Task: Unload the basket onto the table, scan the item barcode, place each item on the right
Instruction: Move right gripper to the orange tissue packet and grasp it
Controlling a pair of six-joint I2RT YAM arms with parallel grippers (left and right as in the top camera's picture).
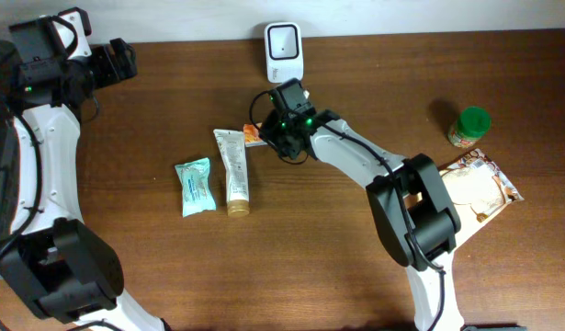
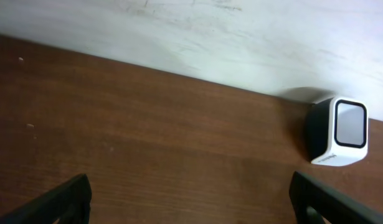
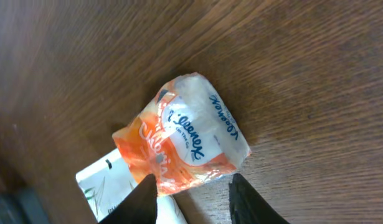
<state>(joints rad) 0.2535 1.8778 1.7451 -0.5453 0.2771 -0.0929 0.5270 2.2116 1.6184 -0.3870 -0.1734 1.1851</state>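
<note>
The item, an orange and white tissue packet (image 3: 191,137), lies on the brown table; in the overhead view it (image 1: 252,136) peeks out just left of my right gripper (image 1: 271,138). My right gripper (image 3: 197,182) straddles the packet's near end. Its left fingertip (image 3: 152,186) touches the wrapper and its right fingertip (image 3: 240,186) stands just beside the corner, the jaws narrow but still apart. The white barcode scanner (image 1: 283,51) stands at the back edge, behind that gripper. My left gripper (image 2: 191,193) is wide open and empty at the far left, with the scanner (image 2: 340,132) to its right.
A white tube (image 1: 234,170) and a teal packet (image 1: 195,187) lie left of the tissue packet; the tube's end (image 3: 104,183) sits under the packet. A green-lidded jar (image 1: 468,127) and a snack bag (image 1: 475,188) are at the right. The wall runs behind the scanner.
</note>
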